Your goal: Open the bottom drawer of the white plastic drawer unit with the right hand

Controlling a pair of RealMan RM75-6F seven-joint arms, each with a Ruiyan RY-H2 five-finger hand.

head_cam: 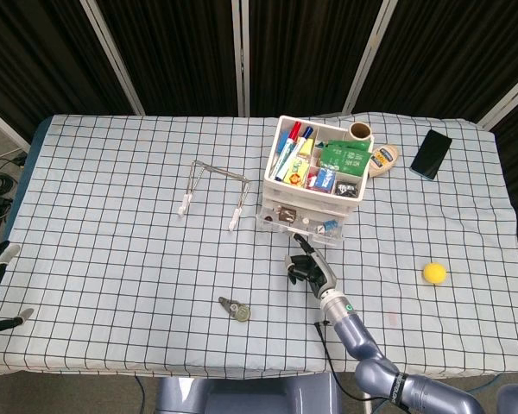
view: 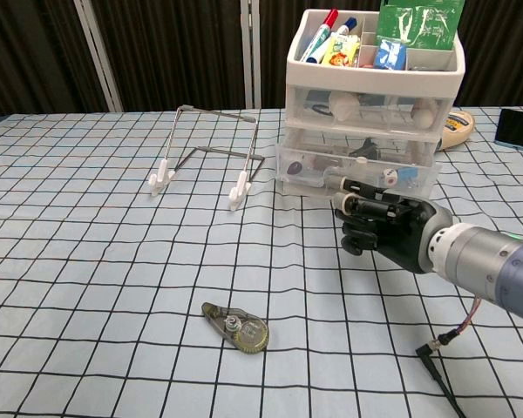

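At lower right of the chest view, the right robot hand (view: pixel 376 228) hooks curled fingers on the middle drawer (view: pixel 353 177); pulling further could drag the light drawer unit (view: pixel 370 104) forward.

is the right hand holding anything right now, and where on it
The right hand hooks its fingers on the front edge of the middle drawer of the white drawer unit.
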